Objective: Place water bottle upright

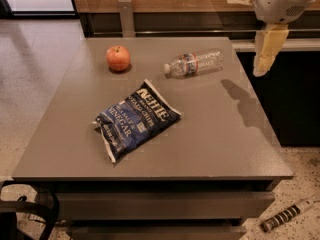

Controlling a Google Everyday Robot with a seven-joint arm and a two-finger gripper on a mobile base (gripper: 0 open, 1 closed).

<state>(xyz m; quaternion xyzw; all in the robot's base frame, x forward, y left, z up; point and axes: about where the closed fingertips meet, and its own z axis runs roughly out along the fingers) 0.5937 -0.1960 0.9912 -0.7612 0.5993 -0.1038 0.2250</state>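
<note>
The water bottle [194, 63] is clear with a red-white-blue label band. It lies on its side at the back of the grey table [210, 134], its white cap pointing left toward the apple. My gripper [246, 36] hangs in the air at the upper right, over the table's right edge, to the right of the bottle and above it. Its cream fingers [267, 49] are spread apart and hold nothing. Its shadow falls on the table's right side.
A red apple [118, 58] sits at the back left. A blue Kettle chip bag [136, 119] lies in the middle. A wooden counter with a dark base stands behind and to the right. A striped tool [286, 216] lies on the floor at the lower right.
</note>
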